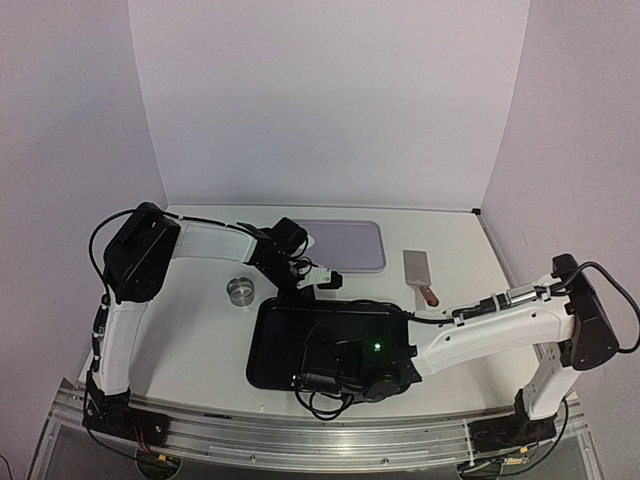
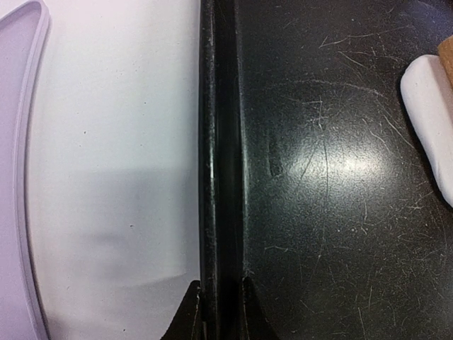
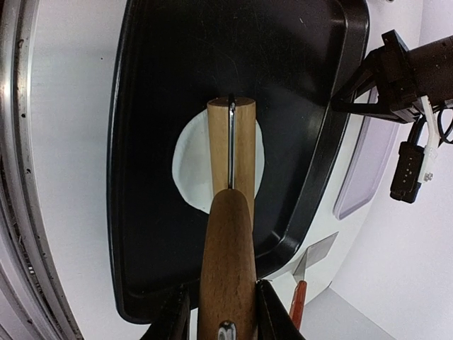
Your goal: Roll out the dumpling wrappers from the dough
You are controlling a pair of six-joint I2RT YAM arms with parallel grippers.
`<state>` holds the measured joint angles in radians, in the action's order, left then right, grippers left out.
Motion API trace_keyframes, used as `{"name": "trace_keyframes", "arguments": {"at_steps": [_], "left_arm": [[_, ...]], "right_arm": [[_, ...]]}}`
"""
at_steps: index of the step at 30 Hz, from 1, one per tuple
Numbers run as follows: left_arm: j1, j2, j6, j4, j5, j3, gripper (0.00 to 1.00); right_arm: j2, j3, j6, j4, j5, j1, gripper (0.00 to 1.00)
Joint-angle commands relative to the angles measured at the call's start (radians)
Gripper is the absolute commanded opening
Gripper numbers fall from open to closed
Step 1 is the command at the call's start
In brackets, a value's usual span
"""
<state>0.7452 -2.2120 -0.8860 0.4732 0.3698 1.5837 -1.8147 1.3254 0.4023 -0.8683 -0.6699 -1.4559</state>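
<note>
Dough (image 3: 185,166) is lying in the black tray (image 3: 156,85), pressed into a flat white patch with a roughly round outline, sitting about midway across the tray floor. I am seeing the rolling pin (image 3: 228,241) resting across the middle of the dough, its pale wooden roller covering the centre so that white is showing on both sides of it. A thin metal wire is running along the top of the roller back toward the darker wooden handle.

The right fingers (image 3: 274,312) are clamping that handle from both sides, and the handle is filling the gap between them. Over at the tray's far rim, the left fingers (image 2: 185,322) are pinching the raised black edge, one finger outside on the table side and one inside the tray. From the left wrist view I am catching only a slice of the dough at the right border, with a sliver of wood above it. In the top view the right arm is hiding the dough from me.

Beyond the black tray, a lavender tray (image 1: 350,245) is sitting at the far side of the table (image 1: 200,340). A small metal ring (image 1: 240,290) is standing to the left of the black tray, apart from it. A scraper (image 1: 418,272) with a red handle is lying to the right, just beyond the tray's far right corner.
</note>
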Motion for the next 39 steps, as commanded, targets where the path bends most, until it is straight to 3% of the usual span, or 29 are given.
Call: {"name": "trace_keyframes", "arguments": {"at_steps": [1,8,15,21,32,39], "left_arm": [[-0.022,-0.023,-0.073,-0.055,-0.147,0.031,0.00],[-0.020,-0.020,-0.072,-0.053,-0.146,0.039,0.00],[-0.021,-0.019,-0.068,-0.053,-0.158,0.036,0.00],[-0.020,-0.023,-0.063,-0.056,-0.158,0.040,0.00],[-0.019,-0.019,-0.050,-0.056,-0.142,0.049,0.00],[-0.020,-0.015,-0.049,-0.062,-0.145,0.041,0.00]], "right_arm": [[0.000,-0.022,-0.057,-0.081,0.101,0.005,0.00],[-0.090,0.000,0.028,0.001,0.127,0.083,0.00],[0.040,-0.070,-0.073,-0.033,0.153,0.036,0.00],[0.059,-0.061,-0.126,-0.119,0.159,0.002,0.00],[-0.074,-0.041,0.022,0.001,0.150,0.094,0.00],[0.001,-0.069,-0.095,-0.059,0.140,0.020,0.00]]}}
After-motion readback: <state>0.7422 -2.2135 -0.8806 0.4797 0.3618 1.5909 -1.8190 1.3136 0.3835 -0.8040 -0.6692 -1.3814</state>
